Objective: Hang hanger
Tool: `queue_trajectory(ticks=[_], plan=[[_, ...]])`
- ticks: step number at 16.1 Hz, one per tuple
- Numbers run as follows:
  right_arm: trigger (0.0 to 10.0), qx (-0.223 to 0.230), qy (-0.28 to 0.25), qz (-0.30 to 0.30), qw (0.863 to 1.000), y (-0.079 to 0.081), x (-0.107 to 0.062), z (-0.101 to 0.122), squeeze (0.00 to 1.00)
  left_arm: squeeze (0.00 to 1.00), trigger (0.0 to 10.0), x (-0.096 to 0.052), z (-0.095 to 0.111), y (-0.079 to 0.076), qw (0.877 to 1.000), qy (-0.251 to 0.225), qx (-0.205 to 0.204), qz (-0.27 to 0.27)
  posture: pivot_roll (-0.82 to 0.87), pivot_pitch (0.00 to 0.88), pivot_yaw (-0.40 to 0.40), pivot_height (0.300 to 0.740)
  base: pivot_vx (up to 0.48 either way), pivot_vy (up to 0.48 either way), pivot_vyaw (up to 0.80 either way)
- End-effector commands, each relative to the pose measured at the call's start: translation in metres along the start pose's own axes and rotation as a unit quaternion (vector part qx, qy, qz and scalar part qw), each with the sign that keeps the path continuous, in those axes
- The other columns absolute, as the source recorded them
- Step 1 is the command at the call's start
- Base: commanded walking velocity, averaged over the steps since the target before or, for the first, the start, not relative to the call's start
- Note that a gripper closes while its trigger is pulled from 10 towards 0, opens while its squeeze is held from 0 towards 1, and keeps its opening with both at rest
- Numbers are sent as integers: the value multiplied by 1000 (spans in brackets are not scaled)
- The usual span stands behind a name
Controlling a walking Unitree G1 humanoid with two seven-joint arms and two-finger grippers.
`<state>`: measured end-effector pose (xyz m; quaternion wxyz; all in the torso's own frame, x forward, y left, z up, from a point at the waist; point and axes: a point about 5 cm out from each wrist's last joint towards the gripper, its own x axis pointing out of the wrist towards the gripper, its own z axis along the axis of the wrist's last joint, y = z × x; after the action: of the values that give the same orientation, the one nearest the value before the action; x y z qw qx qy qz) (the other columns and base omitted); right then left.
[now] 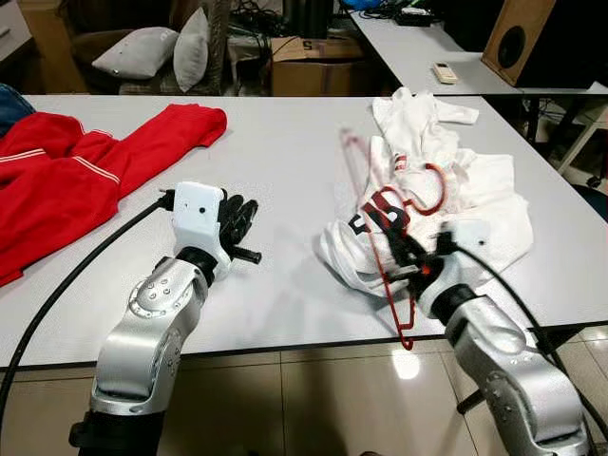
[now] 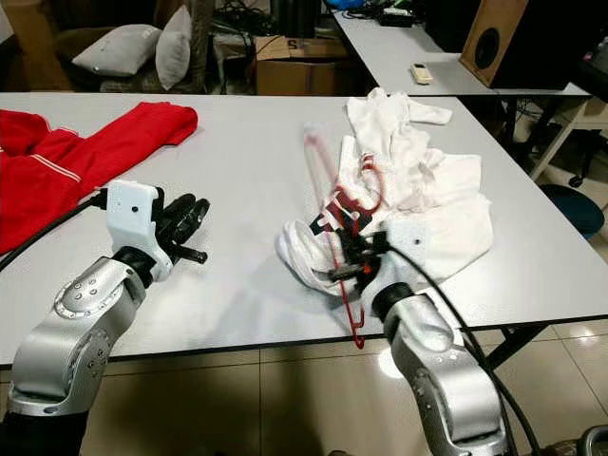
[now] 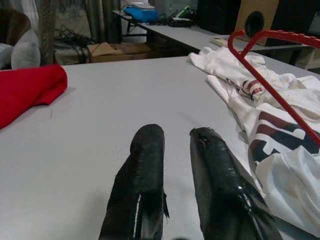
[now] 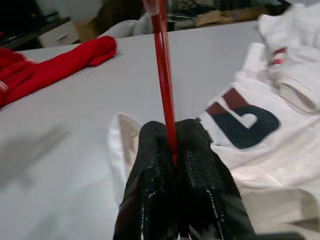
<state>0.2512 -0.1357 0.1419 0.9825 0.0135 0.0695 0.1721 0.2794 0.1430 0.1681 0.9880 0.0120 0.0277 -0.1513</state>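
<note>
A red plastic hanger (image 3: 272,90) stands tilted above a crumpled white T-shirt (image 1: 475,199) with dark and red print, at the right of the grey table (image 1: 275,142). My right gripper (image 1: 391,228) is shut on one of the hanger's thin bars, seen close up between the right gripper's (image 4: 172,132) fingers. The hanger's lower end (image 1: 406,328) pokes out past the table's front edge, and its hook (image 1: 439,185) is over the shirt. My left gripper (image 1: 242,214) rests low over bare table left of the shirt, narrowly open and holding nothing.
A red garment (image 1: 76,171) is spread over the table's left side. Behind the table are pillows (image 1: 142,49), a cardboard box (image 1: 313,62), and a second table with a remote (image 1: 444,72) and a speaker (image 1: 522,38). Tiled floor lies below the front edge.
</note>
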Motion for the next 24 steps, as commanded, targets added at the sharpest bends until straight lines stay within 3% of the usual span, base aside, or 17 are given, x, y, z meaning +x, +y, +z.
queue_trajectory(ticks=[1, 4, 15, 20, 24], plan=[[10000, -12, -14, 1, 1000, 1, -2, 4, 0, 1000, 10000, 0, 4, 1, 1000, -10, 10, 6, 17, 0, -26, 740, 0, 0, 0], [10000, 14, -21, -12, 1000, -3, -2, 4, 0, 1000, 10000, 2, 8, 1, 1000, -18, 13, 9, 20, 0, -29, 740, 0, 316, 0], [10000, -11, -4, -56, 998, -18, -3, -5, 0, 1000, 10000, 10, 3, 1, 999, -7, 33, -3, -1, 0, -11, 740, 0, 312, 0], [10000, -35, 14, -113, 993, -32, -4, -9, 0, 1000, 10000, 13, -2, 2, 999, 4, 42, 0, -9, 0, -12, 740, 0, 302, 0], [10000, 2, 12, -125, 992, -38, -6, -10, 0, 1000, 10000, 15, -3, 3, 999, 5, 41, 2, -12, 0, -12, 740, 0, 302, 0]])
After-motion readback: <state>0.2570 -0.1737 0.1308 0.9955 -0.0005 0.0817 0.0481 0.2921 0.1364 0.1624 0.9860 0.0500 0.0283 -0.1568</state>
